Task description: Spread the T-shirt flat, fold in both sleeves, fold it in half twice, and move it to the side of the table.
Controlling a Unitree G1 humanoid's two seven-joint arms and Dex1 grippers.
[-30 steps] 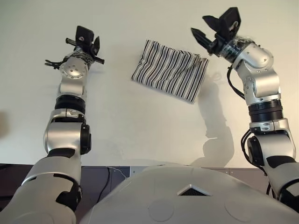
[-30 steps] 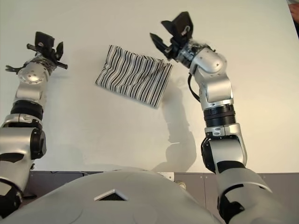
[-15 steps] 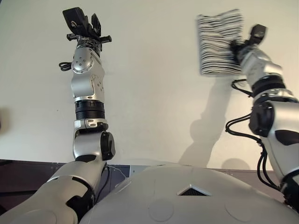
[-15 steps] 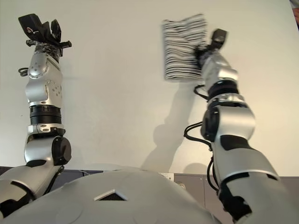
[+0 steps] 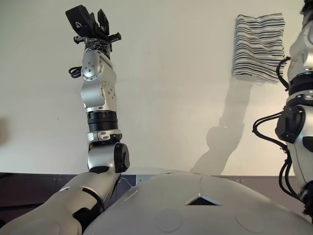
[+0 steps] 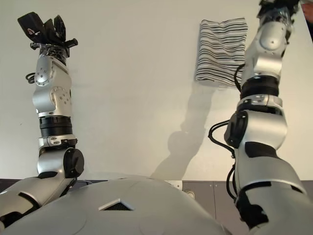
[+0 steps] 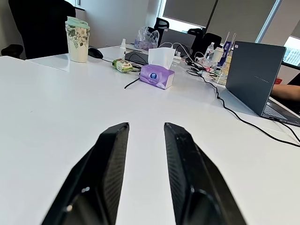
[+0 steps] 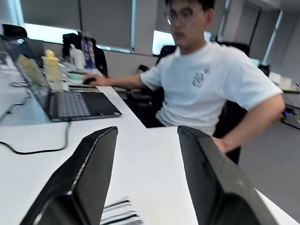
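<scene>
I see the folded striped T-shirt [image 5: 259,46] lying on the white table [image 5: 171,98] in the upper right of the head view, beside my right arm. A tissue box [image 7: 158,75], cup [image 7: 78,38] and laptop [image 7: 255,77] stand farther off. The right gripper [image 8: 146,131] is near the shirt's upper right corner, fingers wide apart and empty. The left gripper [image 5: 90,22], at upper left, is slightly parted and empty.

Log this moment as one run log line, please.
T-shirt: folded, lying at table right side | left claw: open, empty, above table | right claw: open, empty, clear of T-shirt | stage: folded T-shirt set aside
</scene>
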